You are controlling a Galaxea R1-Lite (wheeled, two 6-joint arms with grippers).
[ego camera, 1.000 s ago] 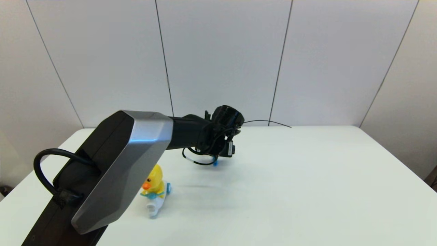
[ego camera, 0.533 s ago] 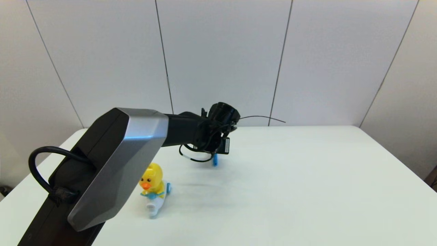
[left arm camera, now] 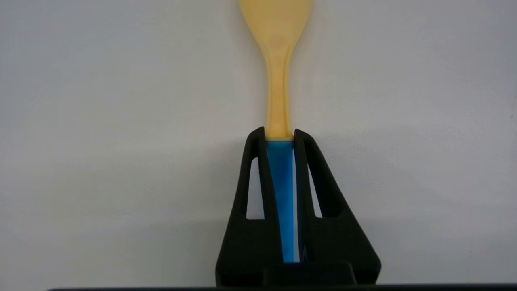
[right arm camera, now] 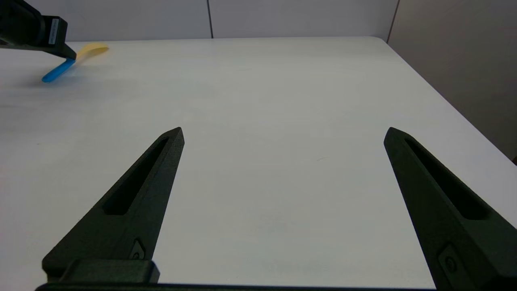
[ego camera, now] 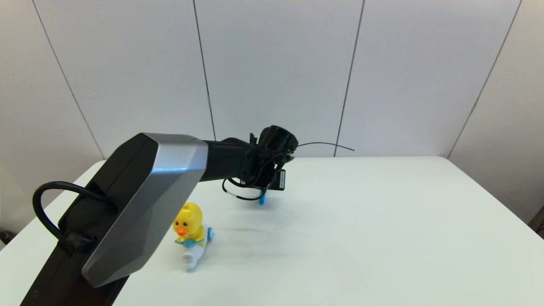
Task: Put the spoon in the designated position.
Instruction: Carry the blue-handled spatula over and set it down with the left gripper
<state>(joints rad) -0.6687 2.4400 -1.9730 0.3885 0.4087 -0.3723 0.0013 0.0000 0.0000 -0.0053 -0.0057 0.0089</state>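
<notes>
My left gripper (left arm camera: 279,135) is shut on the spoon's blue handle. The spoon (left arm camera: 278,93) points its pale yellow neck and bowl forward over the white tabletop (left arm camera: 121,121). In the head view, only the spoon's blue tip (ego camera: 262,199) shows, under the left wrist at the table's middle back. The right wrist view shows the spoon (right arm camera: 60,69) far off and tilted, low over the table. I cannot tell whether it touches the surface. The designated position has no mark that I can see. My right gripper (right arm camera: 282,133) is open over bare table, holding nothing.
A yellow duck toy (ego camera: 190,231) on a white-blue base stands on the left part of the table, nearer than the left wrist. The left arm's large silver-black link (ego camera: 140,212) blocks the near left. The table's right edge (right arm camera: 444,101) lies beside the right gripper.
The left wrist has shifted slightly left and away with the spoon, and the blue handle tip now shows a bit more below it. The duck has not moved.
</notes>
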